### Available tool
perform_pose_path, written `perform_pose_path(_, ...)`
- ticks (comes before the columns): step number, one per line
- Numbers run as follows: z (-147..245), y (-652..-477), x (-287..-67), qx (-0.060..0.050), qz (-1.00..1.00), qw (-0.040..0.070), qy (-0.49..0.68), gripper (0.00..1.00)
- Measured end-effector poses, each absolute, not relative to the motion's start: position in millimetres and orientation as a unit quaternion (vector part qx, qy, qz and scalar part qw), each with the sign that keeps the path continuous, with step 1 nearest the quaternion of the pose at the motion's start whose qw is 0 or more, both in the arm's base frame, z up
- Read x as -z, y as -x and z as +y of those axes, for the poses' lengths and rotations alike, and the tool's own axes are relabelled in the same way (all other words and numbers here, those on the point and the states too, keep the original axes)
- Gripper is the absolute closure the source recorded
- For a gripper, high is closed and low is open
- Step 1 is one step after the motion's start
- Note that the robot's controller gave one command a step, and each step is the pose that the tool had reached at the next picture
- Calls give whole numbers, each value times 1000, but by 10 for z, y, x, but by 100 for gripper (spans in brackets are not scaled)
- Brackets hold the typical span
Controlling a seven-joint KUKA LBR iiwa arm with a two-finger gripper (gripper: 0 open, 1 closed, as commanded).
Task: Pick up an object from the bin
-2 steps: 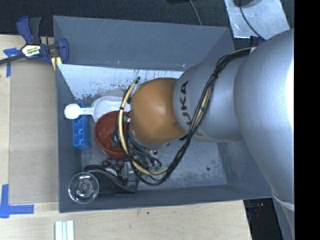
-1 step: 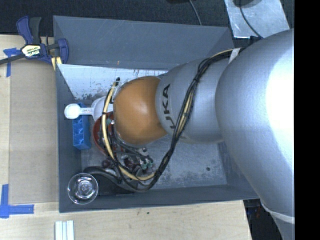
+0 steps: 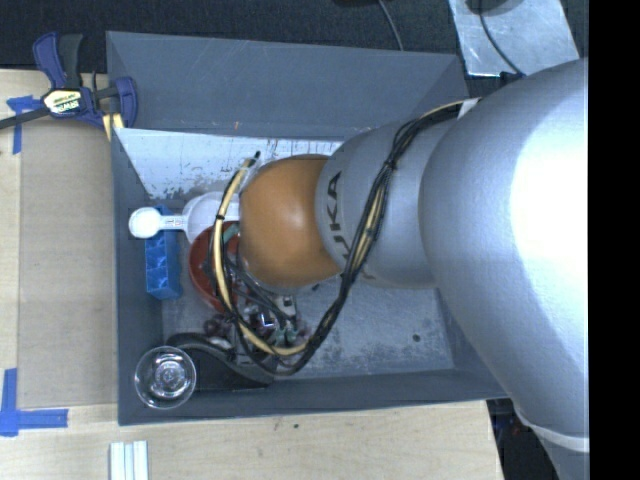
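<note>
On my feed the biggest thing is the arm (image 3: 470, 198), silver-grey, coming in from the right and covering most of the right and centre of the bin (image 3: 290, 83), a grey metal box w/ sloping walls. Next is the orange cover (image 3: 280, 218) on the wrist, approx. centre of the bin, w/ black and yellow cables looping round its left side and down under it. Below that cover, toward the near-left part of the floor, I see the gripper (image 3: 260, 320) as a dark cluster of hardware and wiring. I can't tell whether it's released or clenched, nor whether anything is in it. Closest item to it is a red round dish-like obj. (image 3: 203, 266), just left of the wrist and partly hidden by the cables. A black flat item (image 3: 212, 356) lies on the near side, touching or just beside the cable loop. Left of the red obj. sits a blue block (image 3: 162, 268), upright along the left wall. In the near-left corner is a clear round glass (image 3: 165, 376), seen from above, just beside the black item. Smallest is a white piece w/ a round knob end (image 3: 146, 223), far side of the blue block, its stem running right toward the wrist.
</note>
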State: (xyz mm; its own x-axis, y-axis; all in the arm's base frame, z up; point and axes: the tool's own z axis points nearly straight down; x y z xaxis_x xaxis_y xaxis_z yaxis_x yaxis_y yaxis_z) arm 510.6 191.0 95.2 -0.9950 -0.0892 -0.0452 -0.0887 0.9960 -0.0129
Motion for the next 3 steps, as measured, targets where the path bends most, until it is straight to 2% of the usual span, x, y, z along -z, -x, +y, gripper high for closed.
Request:
perform_pose_path(1,1850,-5391,-761,8,999,26,42,100)
perform_pose_path(2,1849,-5391,-763,8,999,26,42,100)
perform_pose_path(3,1845,-5396,-861,8,999,27,41,100)
